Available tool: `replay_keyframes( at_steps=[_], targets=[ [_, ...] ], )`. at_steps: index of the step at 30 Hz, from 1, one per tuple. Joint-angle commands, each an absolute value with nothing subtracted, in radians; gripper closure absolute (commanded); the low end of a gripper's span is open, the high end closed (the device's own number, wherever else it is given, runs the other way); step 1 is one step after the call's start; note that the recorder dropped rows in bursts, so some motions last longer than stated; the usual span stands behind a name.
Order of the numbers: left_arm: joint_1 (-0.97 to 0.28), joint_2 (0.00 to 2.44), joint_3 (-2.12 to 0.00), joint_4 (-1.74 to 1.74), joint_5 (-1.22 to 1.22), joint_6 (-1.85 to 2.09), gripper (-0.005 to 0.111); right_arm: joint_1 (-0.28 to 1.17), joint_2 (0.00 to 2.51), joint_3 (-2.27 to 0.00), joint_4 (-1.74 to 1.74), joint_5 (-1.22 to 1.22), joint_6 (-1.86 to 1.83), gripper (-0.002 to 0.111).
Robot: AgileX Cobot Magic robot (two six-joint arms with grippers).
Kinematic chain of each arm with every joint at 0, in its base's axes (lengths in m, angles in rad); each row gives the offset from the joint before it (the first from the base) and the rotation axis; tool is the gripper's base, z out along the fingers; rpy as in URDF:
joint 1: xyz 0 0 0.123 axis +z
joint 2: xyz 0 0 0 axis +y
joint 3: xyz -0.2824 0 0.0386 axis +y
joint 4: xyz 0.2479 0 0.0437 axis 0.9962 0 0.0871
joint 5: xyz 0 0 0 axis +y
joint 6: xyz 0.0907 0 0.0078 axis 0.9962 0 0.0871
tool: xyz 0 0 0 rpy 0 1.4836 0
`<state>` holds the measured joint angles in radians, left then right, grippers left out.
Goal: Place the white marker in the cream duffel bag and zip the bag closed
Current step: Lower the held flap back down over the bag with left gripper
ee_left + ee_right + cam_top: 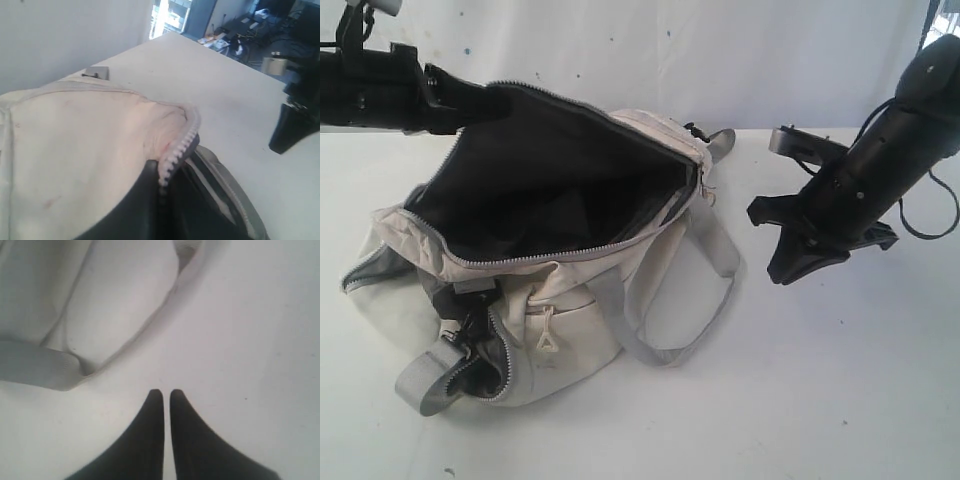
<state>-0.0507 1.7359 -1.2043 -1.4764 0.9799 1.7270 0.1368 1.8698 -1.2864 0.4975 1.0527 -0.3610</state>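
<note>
Cream fabric first: see the cream duffel bag slumped on the table, mouth gaping, rim hoisted by the left gripper, clamped tight on the edge beside the zipper teeth. Look in vain for the white marker: nowhere visible, perhaps down in the dark lining, impossible to tell. Find the right gripper apart, over the table beside the bag, tips pressed together on nothing. Beware zipping an empty bag. Beware a slipping pinch dropping the mouth shut, or a snag on the grey webbing handle mid-reach.
</note>
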Motion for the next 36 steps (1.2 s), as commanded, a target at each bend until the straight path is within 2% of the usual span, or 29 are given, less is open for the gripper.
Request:
replay_keyframes(
  at_steps=[1,4,13,21,24,27,36],
  targets=[
    [-0.048,1.734,-1.213,-1.408,1.101,1.823,0.104,0.126,1.86,-1.278,0.465,1.041,-0.35,0.104],
    [-0.052,1.734,-1.213,-1.363,1.118,1.835,0.095,0.126,1.86,-1.278,0.467,1.041,-0.35,0.104],
    [-0.055,1.734,-1.213,-1.315,1.118,1.814,0.055,0.126,1.86,-1.278,0.467,1.038,-0.35,0.104],
    [-0.055,1.734,-1.213,-1.252,1.146,1.585,0.021,0.126,1.86,-1.278,0.467,1.038,-0.34,0.104],
    [-0.055,1.732,-1.216,-1.245,1.132,1.423,0.016,0.126,1.86,-1.278,0.467,1.038,-0.338,0.104],
    [-0.055,1.732,-1.246,-1.161,1.089,1.245,0.016,0.126,1.86,-1.278,0.467,1.038,-0.338,0.104],
    [-0.055,1.685,-1.333,-0.569,0.904,0.562,0.016,0.126,1.86,-1.278,0.467,1.0,-0.338,0.104]
  ],
)
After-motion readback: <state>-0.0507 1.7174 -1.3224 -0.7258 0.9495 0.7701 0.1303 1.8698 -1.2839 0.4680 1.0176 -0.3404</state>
